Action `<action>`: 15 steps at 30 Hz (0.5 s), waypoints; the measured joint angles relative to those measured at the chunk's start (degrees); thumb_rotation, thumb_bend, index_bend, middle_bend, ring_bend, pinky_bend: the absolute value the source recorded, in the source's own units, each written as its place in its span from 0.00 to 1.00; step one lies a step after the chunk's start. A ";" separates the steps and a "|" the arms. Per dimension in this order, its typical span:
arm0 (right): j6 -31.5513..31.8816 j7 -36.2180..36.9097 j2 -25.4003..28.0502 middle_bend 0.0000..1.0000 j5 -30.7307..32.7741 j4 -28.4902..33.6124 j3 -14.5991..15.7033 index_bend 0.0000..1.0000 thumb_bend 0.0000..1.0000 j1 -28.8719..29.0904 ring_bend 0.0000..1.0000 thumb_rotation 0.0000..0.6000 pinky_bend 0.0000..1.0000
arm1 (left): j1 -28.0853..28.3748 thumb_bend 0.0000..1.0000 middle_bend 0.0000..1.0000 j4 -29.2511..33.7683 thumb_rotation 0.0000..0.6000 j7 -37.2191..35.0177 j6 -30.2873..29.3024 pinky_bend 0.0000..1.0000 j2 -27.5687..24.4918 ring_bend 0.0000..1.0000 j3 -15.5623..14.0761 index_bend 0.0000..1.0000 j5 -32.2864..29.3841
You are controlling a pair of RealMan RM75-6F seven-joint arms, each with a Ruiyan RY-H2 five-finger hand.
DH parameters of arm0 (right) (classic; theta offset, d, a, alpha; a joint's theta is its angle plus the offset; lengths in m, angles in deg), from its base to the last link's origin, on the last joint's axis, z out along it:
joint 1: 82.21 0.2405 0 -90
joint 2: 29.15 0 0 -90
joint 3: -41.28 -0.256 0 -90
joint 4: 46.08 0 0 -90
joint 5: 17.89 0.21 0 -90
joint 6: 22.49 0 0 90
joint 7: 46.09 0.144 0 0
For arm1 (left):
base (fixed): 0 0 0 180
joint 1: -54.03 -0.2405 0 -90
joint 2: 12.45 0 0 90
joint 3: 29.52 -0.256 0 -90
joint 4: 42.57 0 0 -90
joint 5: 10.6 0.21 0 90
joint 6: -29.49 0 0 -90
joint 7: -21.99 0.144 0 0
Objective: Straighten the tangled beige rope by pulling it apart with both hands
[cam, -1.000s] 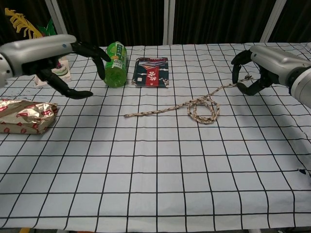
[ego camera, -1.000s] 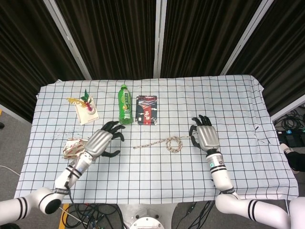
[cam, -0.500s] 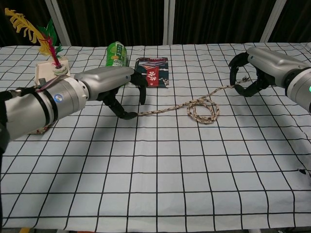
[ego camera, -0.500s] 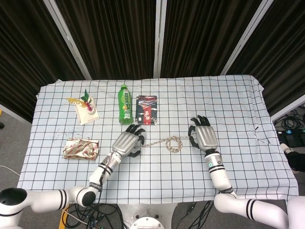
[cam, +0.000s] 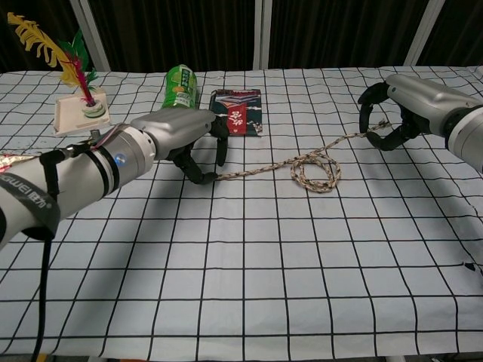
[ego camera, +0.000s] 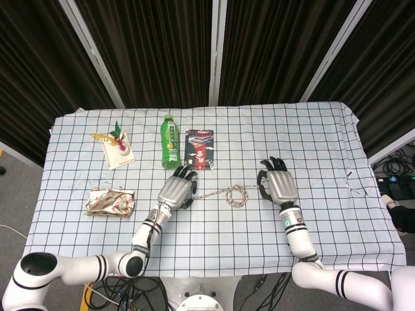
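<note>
The beige rope [ego camera: 237,195] lies across the middle of the checked cloth, with a knotted loop [cam: 317,172] right of centre and a straight tail running left. My left hand [ego camera: 175,190] hovers over the tail's left end. In the chest view the left hand [cam: 181,132] has its thumb and fingers apart, straddling that end, with the thumb tip touching it. My right hand [ego camera: 279,186] is at the rope's right end. In the chest view the right hand [cam: 411,102] curls its fingers around that end, and the rope rises slightly from the cloth to it.
A green bottle [ego camera: 170,142] lies just behind the left hand, with a dark packet [ego camera: 200,149] beside it. A feather ornament on a small card [ego camera: 118,148] sits at the back left. A foil snack packet [ego camera: 111,202] lies at the left. The cloth's front edge is near.
My left hand swept right from beside the snack packet to the rope's left end and settled over it. The right hand and the rope have hardly moved.
</note>
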 measured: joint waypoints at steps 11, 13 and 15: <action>-0.43 0.20 -0.41 0.16 0.45 -0.79 0.10 0.63 0.51 0.18 0.00 1.00 0.00 | 0.31 0.31 0.14 -1.31 1.00 -1.41 -0.16 0.00 1.01 0.00 -0.96 0.49 1.02; -0.48 0.26 -0.41 0.16 0.47 -0.85 0.09 0.63 0.51 0.20 0.00 1.00 0.00 | 0.39 0.31 0.14 -1.55 1.00 -1.55 -0.12 0.00 1.23 0.00 -1.03 0.49 1.02; -0.54 0.33 -0.43 0.16 0.49 -0.94 0.10 0.63 0.51 0.22 0.00 1.00 0.00 | 0.50 0.31 0.14 -2.07 1.00 -1.44 -0.12 0.00 1.49 0.00 -1.10 0.50 0.97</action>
